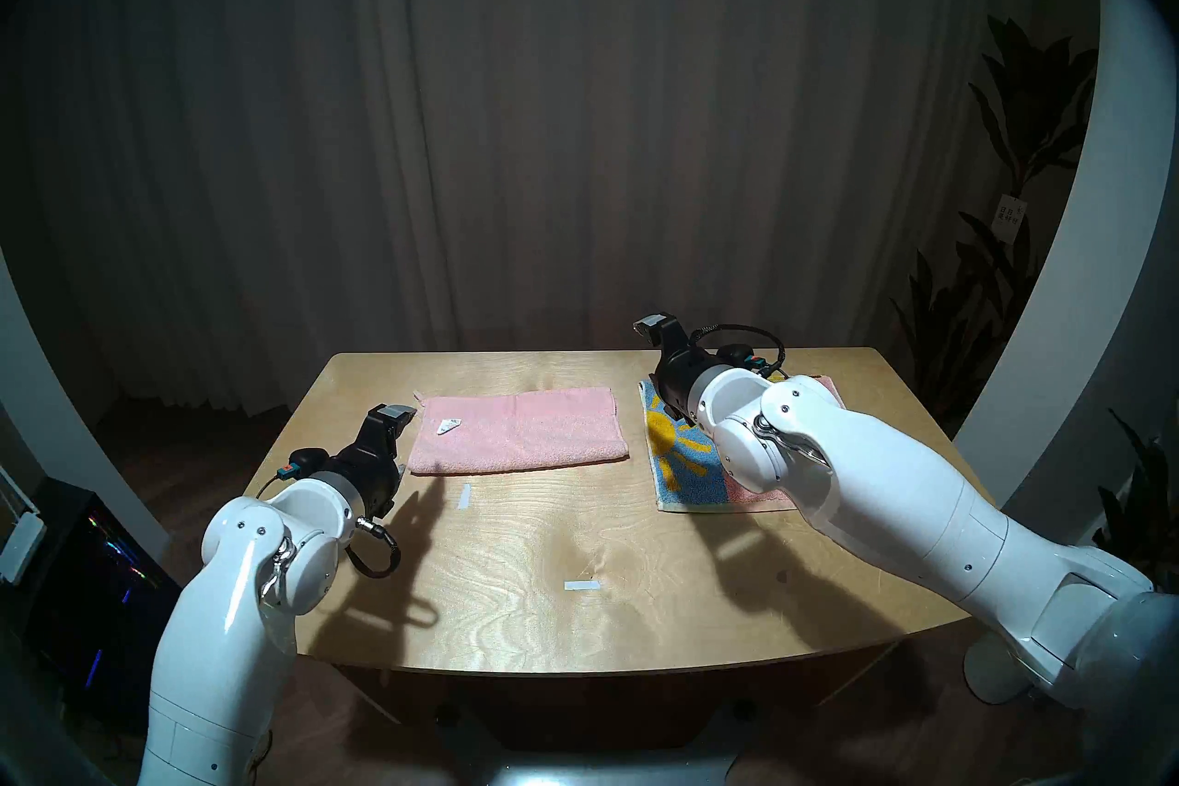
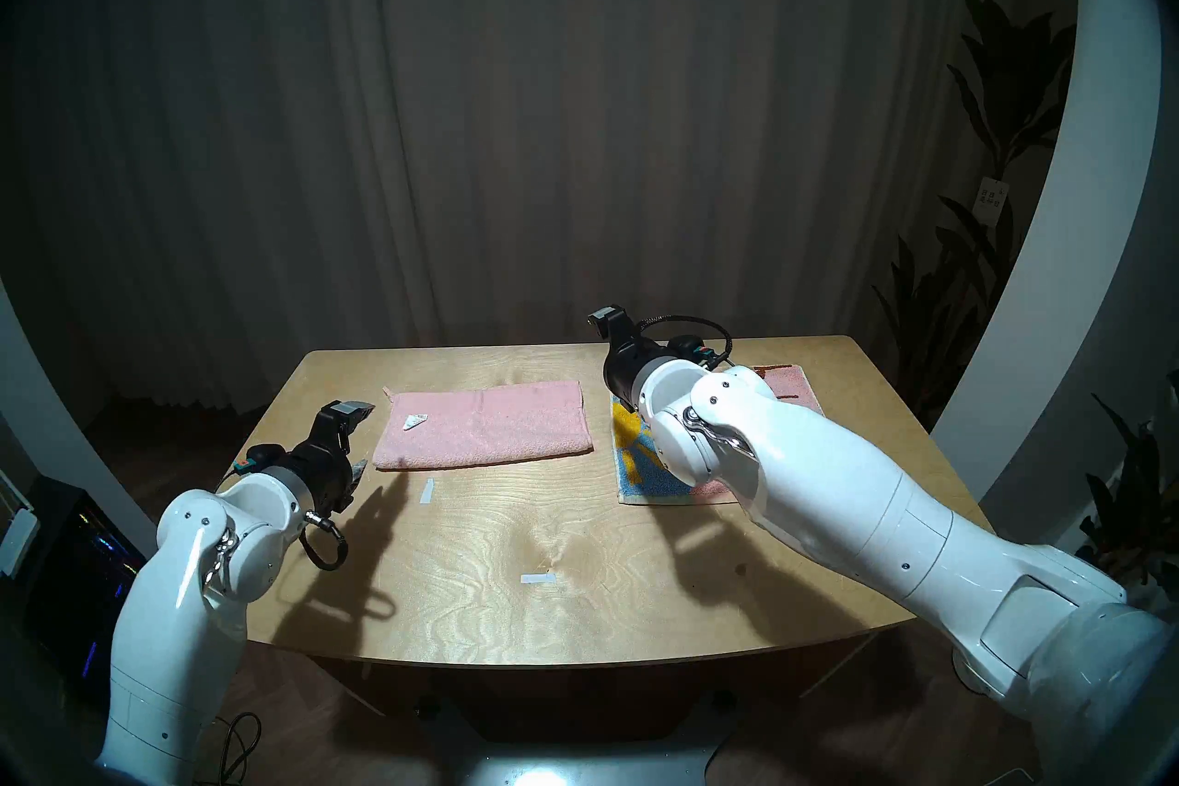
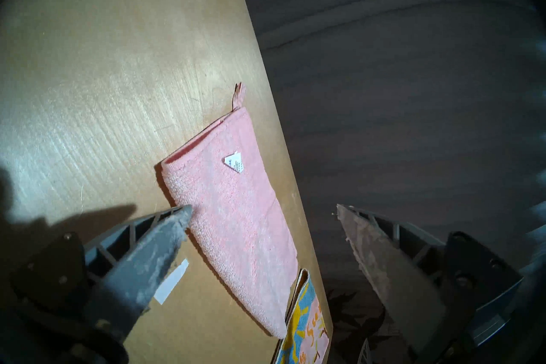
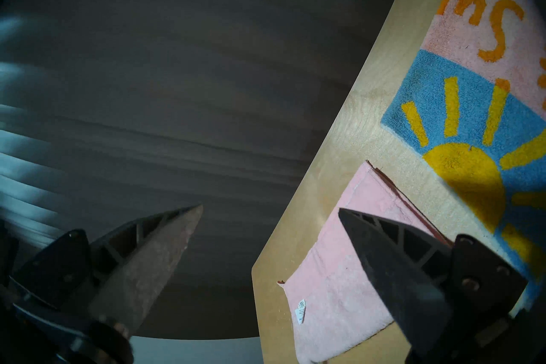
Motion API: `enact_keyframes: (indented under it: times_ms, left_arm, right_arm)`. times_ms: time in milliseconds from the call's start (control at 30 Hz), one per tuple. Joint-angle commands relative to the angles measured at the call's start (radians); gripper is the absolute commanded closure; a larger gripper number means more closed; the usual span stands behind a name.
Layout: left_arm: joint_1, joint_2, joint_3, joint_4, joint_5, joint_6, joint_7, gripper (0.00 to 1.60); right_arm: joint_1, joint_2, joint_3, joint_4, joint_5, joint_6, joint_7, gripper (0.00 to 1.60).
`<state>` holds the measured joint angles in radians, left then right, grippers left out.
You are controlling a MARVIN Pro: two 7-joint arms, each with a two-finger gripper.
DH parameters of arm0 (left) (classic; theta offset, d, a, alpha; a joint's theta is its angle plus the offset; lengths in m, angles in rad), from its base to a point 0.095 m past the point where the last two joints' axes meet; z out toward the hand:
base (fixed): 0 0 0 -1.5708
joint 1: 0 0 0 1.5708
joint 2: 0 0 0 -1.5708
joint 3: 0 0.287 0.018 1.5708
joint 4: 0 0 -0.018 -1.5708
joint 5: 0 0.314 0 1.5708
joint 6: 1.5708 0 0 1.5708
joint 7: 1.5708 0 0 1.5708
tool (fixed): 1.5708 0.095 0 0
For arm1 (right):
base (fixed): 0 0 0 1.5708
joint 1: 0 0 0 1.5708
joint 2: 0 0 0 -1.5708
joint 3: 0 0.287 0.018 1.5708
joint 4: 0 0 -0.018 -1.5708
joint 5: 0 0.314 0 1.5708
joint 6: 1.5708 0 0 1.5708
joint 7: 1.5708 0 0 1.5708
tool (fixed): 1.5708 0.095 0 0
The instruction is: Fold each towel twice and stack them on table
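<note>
A plain pink towel (image 1: 517,430) (image 2: 485,424) lies flat as a long folded rectangle on the far middle of the table (image 1: 542,574), a white label on its left end. My left gripper (image 1: 400,442) (image 3: 263,208) hovers open just off that left end, holding nothing. The pink-and-blue towel with a yellow sun (image 1: 682,459) (image 4: 472,133) lies at the far right, partly hidden under my right arm. My right gripper (image 1: 651,351) (image 4: 270,209) stands open and empty above that towel's far left corner. The right wrist view also shows the pink towel (image 4: 331,280).
Two white tape strips (image 1: 464,496) (image 1: 582,585) are stuck on the tabletop. A dark curtain hangs behind the table. Potted plants (image 1: 995,281) stand at the right, and a dark computer case (image 1: 96,587) sits on the floor at the left.
</note>
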<state>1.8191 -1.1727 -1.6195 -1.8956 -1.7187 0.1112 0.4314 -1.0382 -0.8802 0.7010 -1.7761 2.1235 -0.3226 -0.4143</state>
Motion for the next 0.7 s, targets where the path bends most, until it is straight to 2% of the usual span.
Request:
enact_keyframes:
  times_ms: [0, 133, 300, 433, 467, 567, 600, 667]
  left_arm:
    - [-0.064, -0.042, 0.069, 0.074, 0.152, -0.112, -0.108, 0.0]
    - [-0.075, -0.055, 0.099, 0.113, 0.237, -0.19, -0.128, 0.0]
    - [-0.057, -0.068, 0.098, 0.105, 0.255, -0.23, -0.107, 0.0]
    - [-0.056, -0.068, 0.092, 0.099, 0.234, -0.219, -0.087, 0.0]
    - [-0.058, -0.065, 0.084, 0.091, 0.207, -0.196, -0.064, 0.0]
    - [-0.058, -0.052, 0.081, 0.08, 0.195, -0.17, -0.037, 0.0]
    - [-0.064, -0.06, 0.067, 0.071, 0.149, -0.146, 0.009, 0.0]
    - [-0.066, -0.057, 0.065, 0.068, 0.142, -0.138, 0.028, 0.0]
  right_arm:
    - [-0.038, 0.047, 0.033, -0.048, -0.018, -0.027, 0.098, 0.0]
    - [-0.06, 0.048, 0.044, -0.046, -0.02, -0.046, 0.154, 0.0]
    - [-0.075, 0.047, 0.054, -0.042, -0.017, -0.067, 0.186, 0.0]
    - [-0.08, 0.047, 0.057, -0.043, -0.016, -0.076, 0.192, 0.0]
    - [-0.082, 0.047, 0.059, -0.046, -0.015, -0.081, 0.192, 0.0]
    - [-0.083, 0.046, 0.059, -0.047, -0.016, -0.085, 0.193, 0.0]
    - [-0.084, 0.045, 0.06, -0.048, -0.017, -0.089, 0.193, 0.0]
    - [-0.085, 0.042, 0.06, -0.049, -0.017, -0.094, 0.192, 0.0]
